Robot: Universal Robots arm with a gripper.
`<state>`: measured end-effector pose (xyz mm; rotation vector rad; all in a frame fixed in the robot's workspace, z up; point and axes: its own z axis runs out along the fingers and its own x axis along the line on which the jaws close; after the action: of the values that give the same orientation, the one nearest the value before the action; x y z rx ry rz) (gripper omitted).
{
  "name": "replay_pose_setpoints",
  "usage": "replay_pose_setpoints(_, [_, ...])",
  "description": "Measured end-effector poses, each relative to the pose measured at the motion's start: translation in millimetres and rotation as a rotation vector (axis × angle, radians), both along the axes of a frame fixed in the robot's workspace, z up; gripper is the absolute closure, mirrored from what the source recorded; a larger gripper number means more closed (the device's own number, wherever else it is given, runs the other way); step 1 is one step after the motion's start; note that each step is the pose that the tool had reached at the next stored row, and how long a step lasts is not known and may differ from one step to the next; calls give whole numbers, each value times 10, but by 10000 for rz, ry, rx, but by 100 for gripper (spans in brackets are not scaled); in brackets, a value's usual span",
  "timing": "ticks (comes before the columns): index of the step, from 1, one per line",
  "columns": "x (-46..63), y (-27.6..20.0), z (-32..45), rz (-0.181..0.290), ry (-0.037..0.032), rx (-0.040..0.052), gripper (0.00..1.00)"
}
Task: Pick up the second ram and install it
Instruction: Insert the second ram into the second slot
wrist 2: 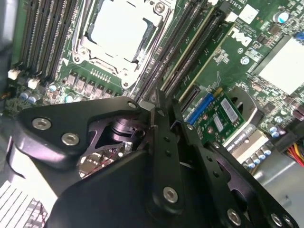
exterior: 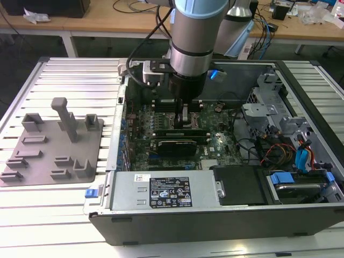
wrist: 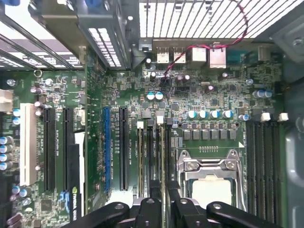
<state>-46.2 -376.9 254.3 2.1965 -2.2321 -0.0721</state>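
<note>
The second ram [wrist: 164,152] is a thin green stick standing on edge along a memory slot beside the CPU socket [wrist: 209,180]. In the second wrist view the second ram [wrist 2: 189,50] runs away from the fingertips as a narrow pale edge. My gripper [wrist: 164,202] is above the middle of the seated sticks with both black fingers nearly shut, low over the motherboard. In the exterior view the gripper [exterior: 185,119] points straight down into the open computer case [exterior: 226,215], over the memory slots. The second wrist view has the gripper [wrist 2: 159,107] tips nearly touching.
Another stick [wrist: 141,156] stands in a neighbouring slot. A black expansion card [exterior: 173,146] lies just in front of the gripper. Drive cages and cables [exterior: 285,145] crowd the case at the exterior view's right. A grey fixture plate [exterior: 54,145] with holders lies outside the case on the slatted table.
</note>
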Motion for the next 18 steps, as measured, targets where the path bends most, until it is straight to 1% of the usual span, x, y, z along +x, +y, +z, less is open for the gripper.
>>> replay_pose_setpoints(2, [0, 0, 36, 0, 1, 0, 83])
replay_pose_setpoints(4, [1, 0, 46, 1, -2, 2, 83])
replay_pose_setpoints(7, [119, 0, 43, 1, -12, -1, 83])
replay_pose_setpoints(10, [130, 0, 43, 1, -13, 0, 83])
replay_pose_setpoints(11, [133, 0, 43, 1, -13, 0, 91])
replay_pose_setpoints(13, [138, 0, 43, 0, -13, 0, 92])
replay_pose_setpoints(14, [139, 21, 38, 2, -13, 0, 92])
replay_pose_setpoints(16, [141, 45, 14, 2, -13, 13, 92])
replay_pose_setpoints(18, [141, 48, 3, 2, -12, 11, 92])
